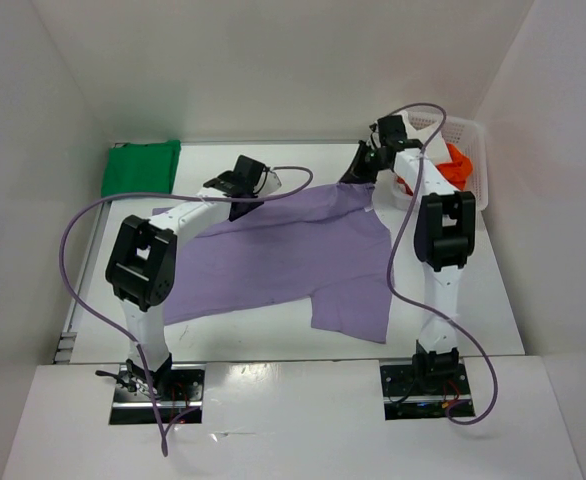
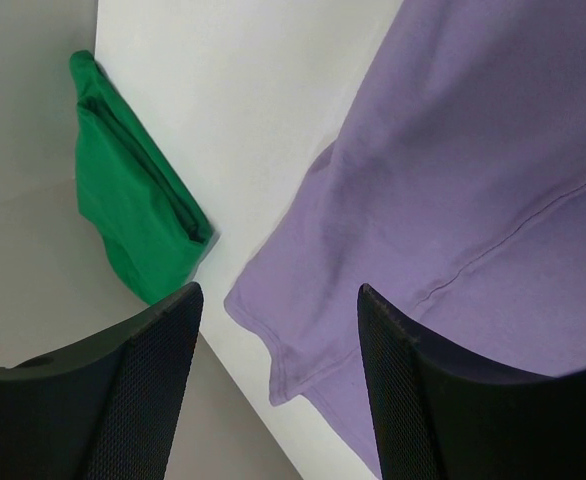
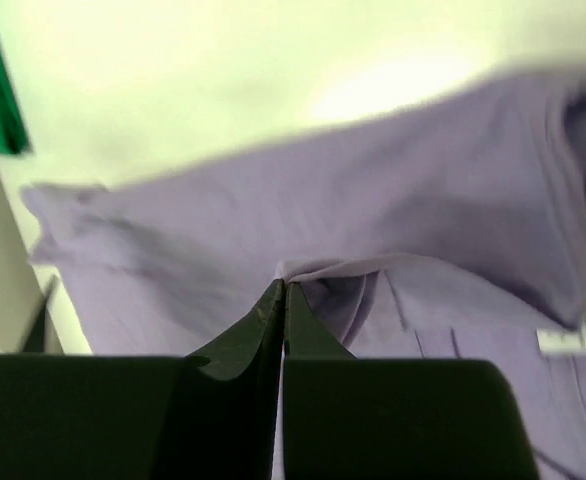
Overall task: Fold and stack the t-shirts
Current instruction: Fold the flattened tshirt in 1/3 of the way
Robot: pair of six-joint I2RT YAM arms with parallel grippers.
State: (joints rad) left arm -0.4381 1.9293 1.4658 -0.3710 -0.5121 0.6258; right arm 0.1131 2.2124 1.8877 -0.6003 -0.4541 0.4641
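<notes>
The lavender-purple t-shirt (image 1: 283,260) lies spread across the middle of the table. My right gripper (image 1: 358,170) is shut on its far right edge and holds a fold of the cloth (image 3: 393,270) pinched at the fingertips (image 3: 284,290). My left gripper (image 1: 241,205) is open above the shirt's far left edge, over a sleeve corner (image 2: 283,370), and holds nothing. The green t-shirt (image 1: 140,167) lies folded at the far left corner; it also shows in the left wrist view (image 2: 133,220). The orange-red t-shirt (image 1: 457,166) lies in the basket. The white t-shirt is mostly hidden behind the right arm.
A white plastic mesh basket (image 1: 473,150) stands at the far right corner. White walls close in the table at the left, back and right. The table's left edge (image 2: 223,370) runs close to the shirt's sleeve.
</notes>
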